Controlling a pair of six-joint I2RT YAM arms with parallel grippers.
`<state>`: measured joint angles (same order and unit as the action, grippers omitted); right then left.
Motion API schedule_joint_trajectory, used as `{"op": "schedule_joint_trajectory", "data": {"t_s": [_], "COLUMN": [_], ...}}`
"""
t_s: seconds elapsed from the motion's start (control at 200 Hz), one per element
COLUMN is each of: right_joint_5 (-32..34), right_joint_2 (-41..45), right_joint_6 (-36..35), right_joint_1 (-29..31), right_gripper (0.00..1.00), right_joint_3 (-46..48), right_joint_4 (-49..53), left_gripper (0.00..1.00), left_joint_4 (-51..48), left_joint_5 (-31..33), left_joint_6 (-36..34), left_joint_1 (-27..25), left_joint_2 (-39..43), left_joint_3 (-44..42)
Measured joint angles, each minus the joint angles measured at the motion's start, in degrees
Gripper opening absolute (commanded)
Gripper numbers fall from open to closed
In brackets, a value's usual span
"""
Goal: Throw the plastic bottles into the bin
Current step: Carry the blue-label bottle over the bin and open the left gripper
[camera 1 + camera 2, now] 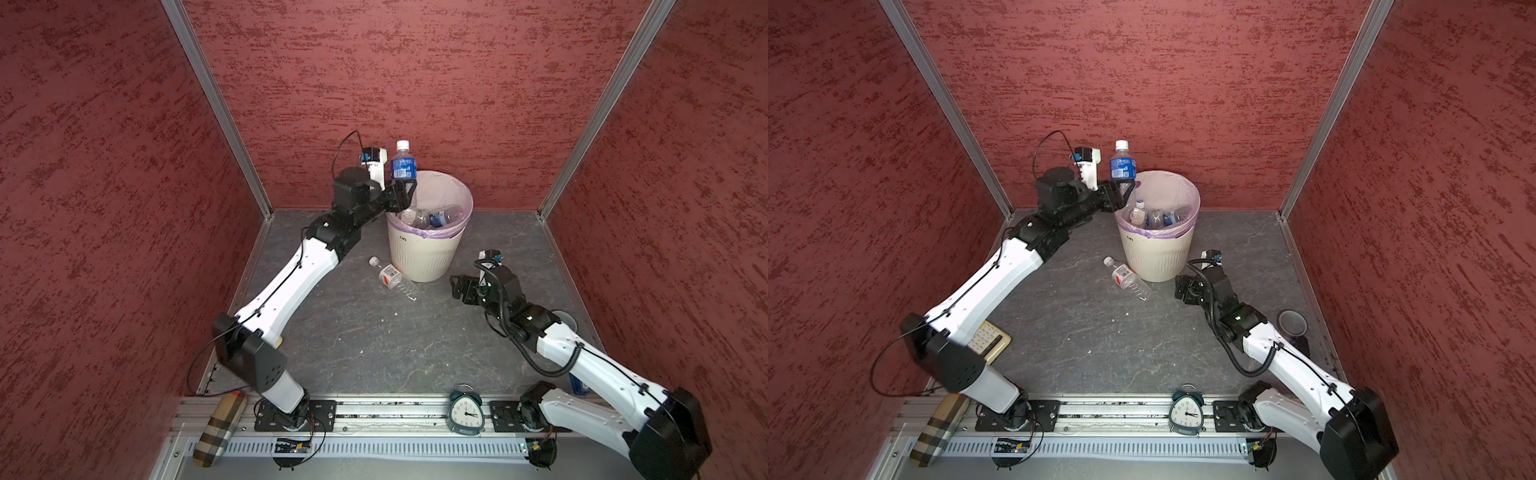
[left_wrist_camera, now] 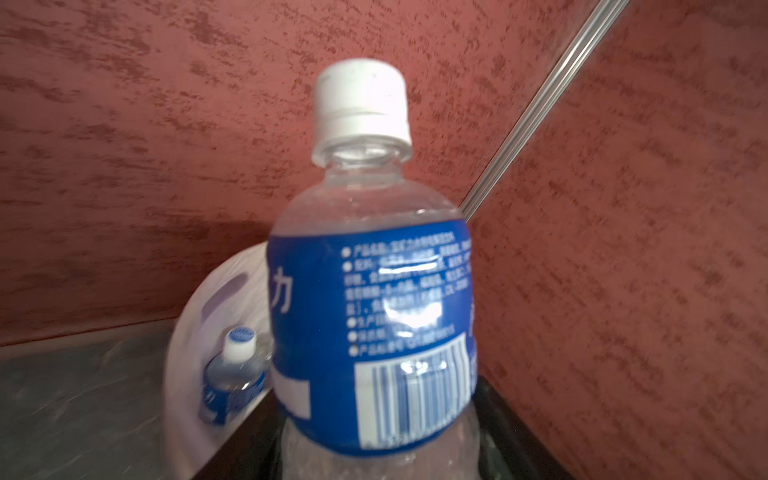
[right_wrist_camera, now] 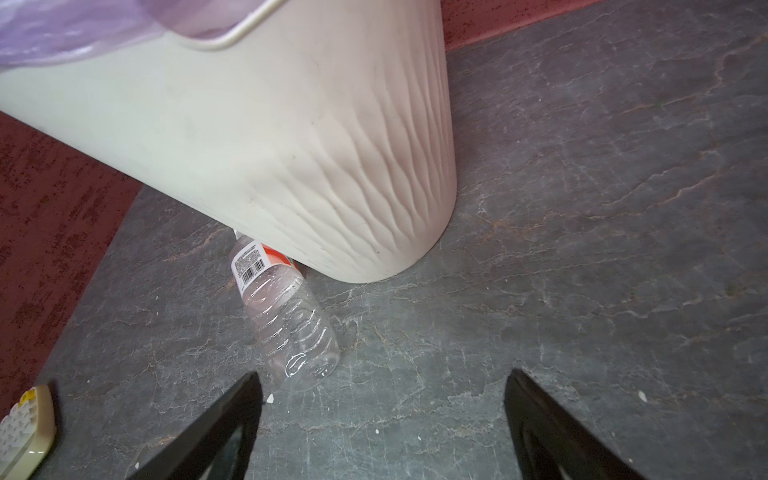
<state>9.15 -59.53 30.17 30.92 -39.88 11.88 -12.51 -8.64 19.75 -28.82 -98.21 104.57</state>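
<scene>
Blue-labelled bottle point(image 1: 403, 164) stands upright between left fingers point(image 2: 511, 436) over the left rim of the bin point(image 1: 419, 257), grip unclear; right fingers point(image 3: 224, 428) spread, empty, near the lying bottle point(image 1: 392, 277).

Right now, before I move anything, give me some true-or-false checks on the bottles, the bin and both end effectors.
1. The blue-label bottle stands upright between the left end effector's jaws. True.
2. The bin is empty. False: several bottles lie inside.
3. A clear bottle lies on the table beside the bin. True.
4. The right end effector is shut on a bottle. False: its jaws stand open and empty.
5. The alarm clock is in the bin. False: it stands on the front rail.
</scene>
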Motion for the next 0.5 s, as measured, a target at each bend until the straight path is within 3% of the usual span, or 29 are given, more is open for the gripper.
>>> {"op": "schedule_joint_trajectory", "data": {"t_s": [0.09,0.185,0.501], "right_joint_5": [0.00,0.00,-1.53], "right_joint_2": [0.83,1.97,0.13], "right_joint_6": [0.26,0.50,0.70], "right_joint_1": [0.00,0.00,0.31], "right_gripper": [0.92,0.92,0.93], "right_joint_3": [0.00,0.00,0.00], "right_joint_4": [0.28,0.44,0.02], "left_gripper": [0.99,1.00,1.00], "left_joint_4": [-2.60,-5.01,-5.90], "left_joint_5": [-0.81,-1.51,-1.77], "left_joint_6": [0.07,0.11,-0.22], "left_joint_1": [0.85,1.68,2.40], "left_joint_2": [-8.50,-11.65,-3.69], "left_joint_3": [9.77,11.76,3.87]}}
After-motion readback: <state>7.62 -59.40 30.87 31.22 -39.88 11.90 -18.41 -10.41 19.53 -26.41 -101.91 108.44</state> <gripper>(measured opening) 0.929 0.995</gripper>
